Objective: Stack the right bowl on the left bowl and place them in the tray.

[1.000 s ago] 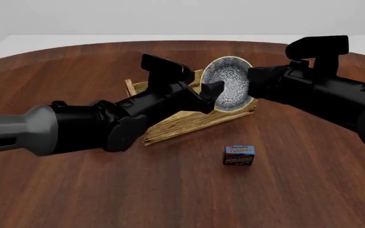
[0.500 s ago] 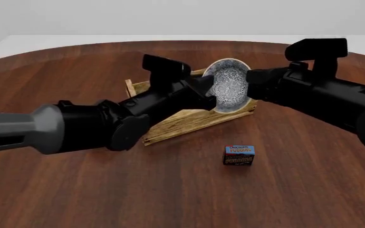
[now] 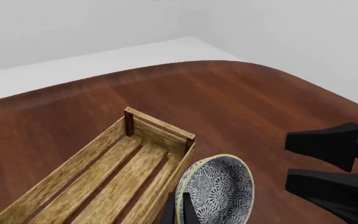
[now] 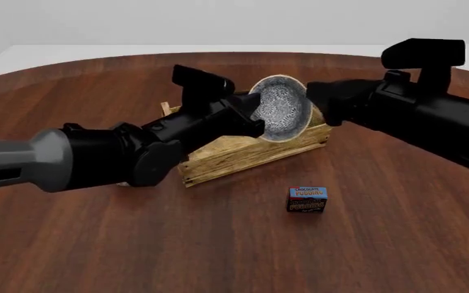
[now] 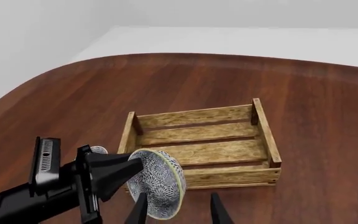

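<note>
Left jaws pinch the tilted blue-patterned bowl.

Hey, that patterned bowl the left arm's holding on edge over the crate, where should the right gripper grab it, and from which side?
Grip the rim of the bowl on its right edge, opposite where the left gripper pinches it. The bowl stands on edge, so that thin rim faces the right gripper; coming from the right, its open fingers could likely straddle it.
</note>
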